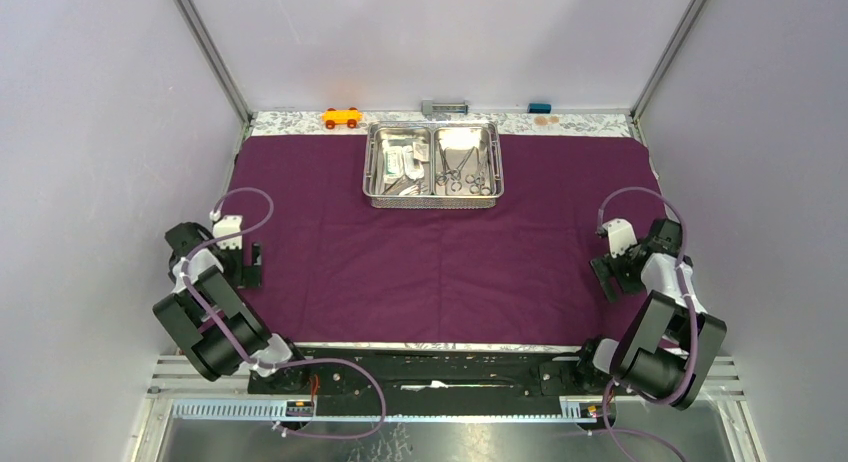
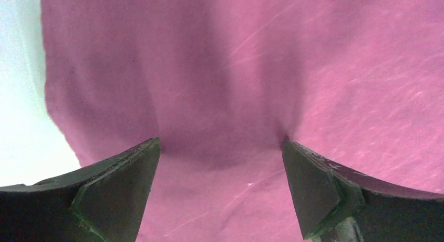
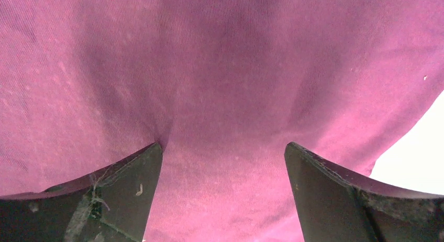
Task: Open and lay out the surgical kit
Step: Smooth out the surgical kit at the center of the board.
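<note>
The dark purple cloth wrap (image 1: 440,252) lies spread flat over the table. The shiny two-compartment steel tray (image 1: 433,199) stands on its far middle. Its left compartment holds small sealed packets (image 1: 402,160) and thin tweezers (image 1: 400,185). Its right compartment holds ring-handled forceps (image 1: 466,170). My left gripper (image 1: 250,267) is open and empty just above the cloth's left edge; the left wrist view shows only cloth (image 2: 220,95) between its fingers. My right gripper (image 1: 606,278) is open and empty over the cloth's right edge; the right wrist view shows only cloth (image 3: 225,85).
A small orange toy car (image 1: 341,117), a grey bracket (image 1: 445,107) and a small blue block (image 1: 540,108) sit along the back strip of the table. Enclosure walls with metal posts stand close on the left and right.
</note>
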You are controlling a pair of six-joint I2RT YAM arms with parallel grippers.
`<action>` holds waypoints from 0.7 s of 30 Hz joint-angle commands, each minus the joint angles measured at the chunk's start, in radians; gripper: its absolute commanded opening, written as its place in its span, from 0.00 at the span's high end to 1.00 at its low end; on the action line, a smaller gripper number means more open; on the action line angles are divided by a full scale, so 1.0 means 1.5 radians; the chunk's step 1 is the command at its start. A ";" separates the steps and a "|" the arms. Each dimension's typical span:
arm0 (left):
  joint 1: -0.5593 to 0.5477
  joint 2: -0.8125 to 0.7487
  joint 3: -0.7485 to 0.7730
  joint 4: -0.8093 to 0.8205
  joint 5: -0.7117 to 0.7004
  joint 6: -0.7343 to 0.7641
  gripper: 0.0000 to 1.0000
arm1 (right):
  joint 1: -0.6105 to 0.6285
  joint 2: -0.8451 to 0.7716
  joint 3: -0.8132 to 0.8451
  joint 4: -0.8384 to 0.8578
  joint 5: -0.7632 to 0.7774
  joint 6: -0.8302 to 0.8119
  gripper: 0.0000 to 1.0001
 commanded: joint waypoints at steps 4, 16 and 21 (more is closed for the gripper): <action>0.080 -0.005 -0.005 -0.011 0.030 0.119 0.01 | -0.028 -0.030 -0.023 -0.096 0.035 -0.082 0.06; 0.106 -0.061 0.093 -0.143 0.173 0.121 0.01 | -0.020 -0.069 0.147 -0.230 -0.153 -0.012 0.06; 0.040 -0.075 0.167 -0.148 0.248 -0.005 0.01 | 0.085 -0.056 0.228 -0.167 -0.215 0.137 0.07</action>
